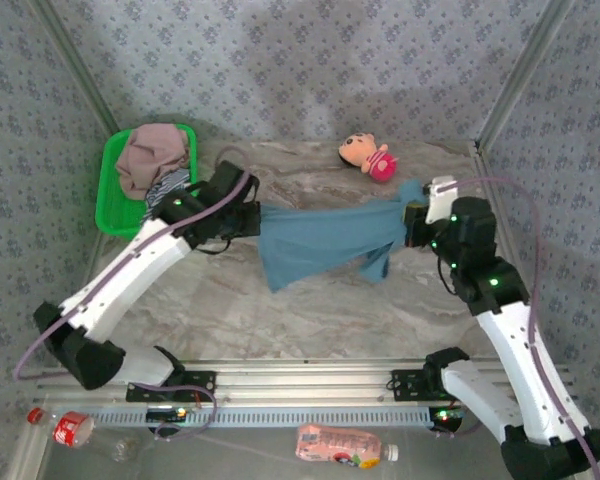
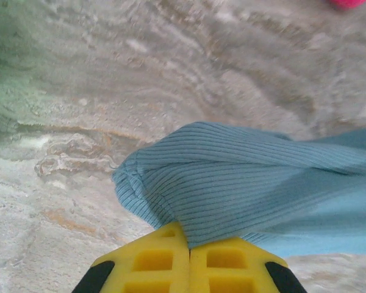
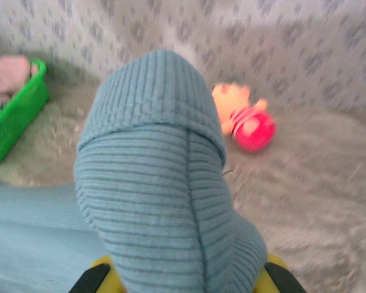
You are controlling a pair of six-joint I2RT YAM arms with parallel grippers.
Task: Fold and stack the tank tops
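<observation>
Over marbled table [image 1: 280, 320], ribbed teal top [image 1: 320, 240]

Arms stretched toward each other, left gripper [image 1: 252, 218] clamped tight; right gripper [image 1: 412, 222] clamped tight

This looks like a robot test cell in a lab, not anyone's home. Grey-blue flower-patterned cloth walls [image 1: 310, 60] hang behind bare metal corner posts [image 1: 520, 70], closing in a marble-print tabletop [image 1: 310, 310]. Two white-and-black robot arms [image 1: 130, 270] are bolted to a slotted aluminium rail [image 1: 300, 375] at its near edge. A grey comb-like cable duct [image 1: 310, 413] runs just beside the rail.
</observation>
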